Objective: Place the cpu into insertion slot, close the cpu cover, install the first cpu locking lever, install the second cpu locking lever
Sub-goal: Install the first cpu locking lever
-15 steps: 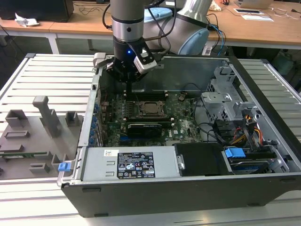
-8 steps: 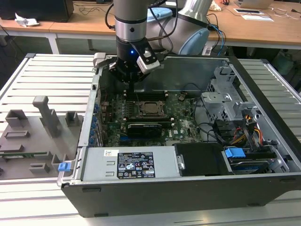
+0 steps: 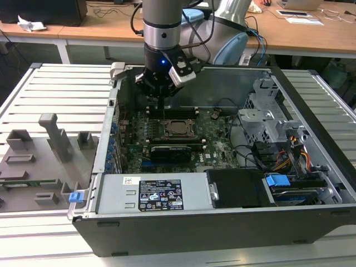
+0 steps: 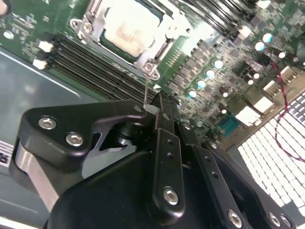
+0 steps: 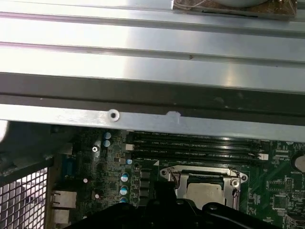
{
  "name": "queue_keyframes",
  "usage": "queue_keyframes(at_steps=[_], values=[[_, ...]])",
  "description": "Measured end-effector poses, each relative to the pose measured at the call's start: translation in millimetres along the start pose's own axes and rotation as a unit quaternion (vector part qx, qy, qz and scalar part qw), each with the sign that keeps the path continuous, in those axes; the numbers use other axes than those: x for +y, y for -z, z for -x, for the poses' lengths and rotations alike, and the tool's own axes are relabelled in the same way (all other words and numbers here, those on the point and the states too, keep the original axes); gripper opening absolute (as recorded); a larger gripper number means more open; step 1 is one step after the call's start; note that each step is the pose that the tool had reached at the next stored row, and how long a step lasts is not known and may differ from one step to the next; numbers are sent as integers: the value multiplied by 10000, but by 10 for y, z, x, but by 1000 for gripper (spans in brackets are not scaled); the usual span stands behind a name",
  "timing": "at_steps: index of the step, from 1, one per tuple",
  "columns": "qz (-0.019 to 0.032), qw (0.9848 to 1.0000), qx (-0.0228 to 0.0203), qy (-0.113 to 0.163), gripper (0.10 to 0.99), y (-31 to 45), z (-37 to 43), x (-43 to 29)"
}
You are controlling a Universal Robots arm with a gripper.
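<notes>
Cpu (image 4: 125,29) sat in the insertion slot (image 4: 161,47) under the lowered cpu cover (image 4: 93,26). My second wrist view showed the gripper (image 4: 153,107) clamped on a thin locking lever (image 4: 145,90) beside the slot; the exterior view added the surrounding computer case (image 3: 222,222).

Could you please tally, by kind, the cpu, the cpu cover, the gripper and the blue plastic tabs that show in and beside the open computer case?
cpu: 1
cpu cover: 1
gripper: 1
blue plastic tabs: 2
Total: 5
</notes>
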State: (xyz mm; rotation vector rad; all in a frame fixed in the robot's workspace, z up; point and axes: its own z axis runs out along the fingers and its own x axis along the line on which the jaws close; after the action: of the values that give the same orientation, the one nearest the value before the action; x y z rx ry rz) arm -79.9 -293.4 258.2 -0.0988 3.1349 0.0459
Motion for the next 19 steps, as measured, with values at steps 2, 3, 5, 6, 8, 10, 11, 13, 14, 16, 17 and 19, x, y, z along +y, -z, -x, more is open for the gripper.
queue_keyframes(at_steps=[2, 3, 5, 6, 8, 10, 11, 13, 14, 16, 17, 19], values=[[0, 10000, 0, 0, 106, -2, 68, -4], [0, 10000, 0, 0, 106, -3, 98, -6], [0, 10000, 0, 0, 106, -7, 166, -11], [0, 10000, 0, 0, 106, -10, 199, -13], [1, 10000, 0, 0, 106, -17, 262, -17], [1, 10000, 0, 0, 106, -26, 307, -20], [11, 10000, -1, 0, 106, -31, 325, -22], [108, 9999, -7, 0, 106, -35, 340, -23], [154, 9999, -11, -1, 106, -40, 347, -23], [159, 9999, -35, -1, 106, -48, 350, -23], [156, 9999, -59, 1, 106, -51, 350, -23], [151, 9998, -142, 6, 106, -57, 350, -24]])
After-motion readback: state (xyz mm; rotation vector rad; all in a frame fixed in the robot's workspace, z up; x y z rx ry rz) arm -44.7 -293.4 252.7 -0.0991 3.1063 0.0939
